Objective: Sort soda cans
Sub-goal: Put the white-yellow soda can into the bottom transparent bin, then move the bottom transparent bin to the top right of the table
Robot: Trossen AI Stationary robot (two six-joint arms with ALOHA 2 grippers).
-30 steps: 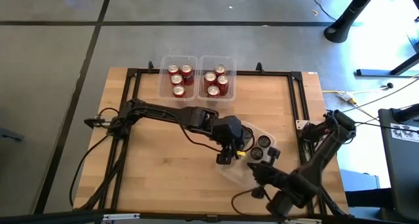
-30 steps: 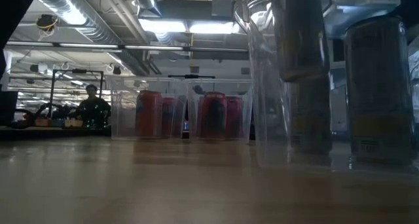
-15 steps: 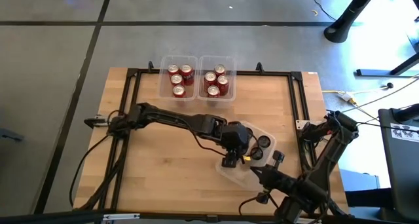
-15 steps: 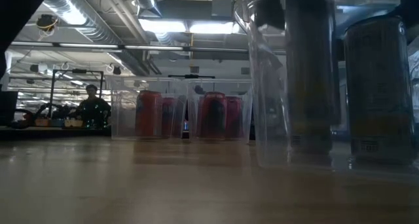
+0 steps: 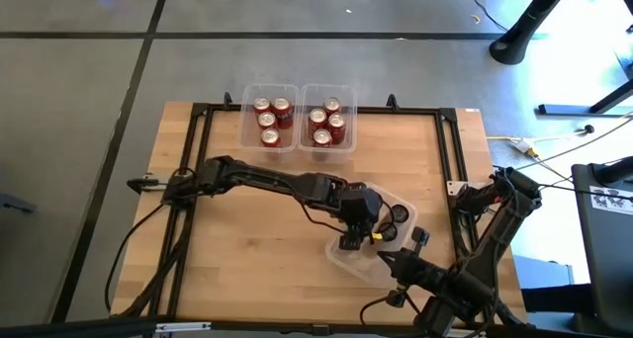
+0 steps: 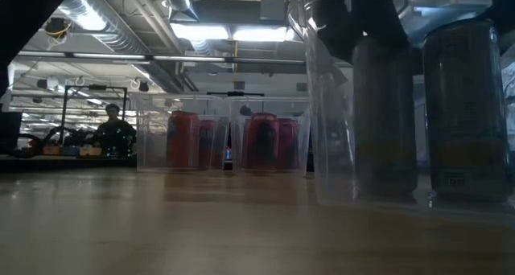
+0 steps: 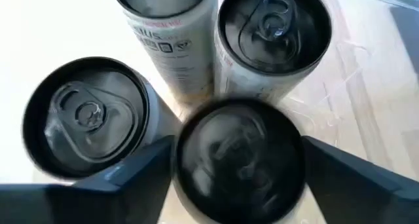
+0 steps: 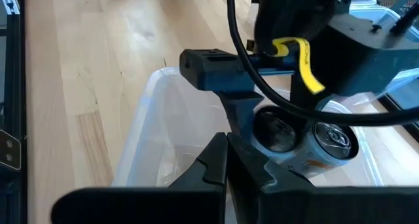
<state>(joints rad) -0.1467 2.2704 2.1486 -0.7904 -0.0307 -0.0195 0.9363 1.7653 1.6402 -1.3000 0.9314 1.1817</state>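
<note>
Straddling a dark can in the near bin

From the left, the left gripper [image 5: 350,241] hangs directly over an upright dark soda can [image 7: 239,160], fingers spread to either side without clear contact, inside the clear bin [image 5: 348,259] on the tabletop [image 5: 247,269]; the right gripper [image 5: 388,263], pinched empty, waits just beside.

wooden table [image 5: 247,249], three clear bins [image 5: 269,116]
</note>
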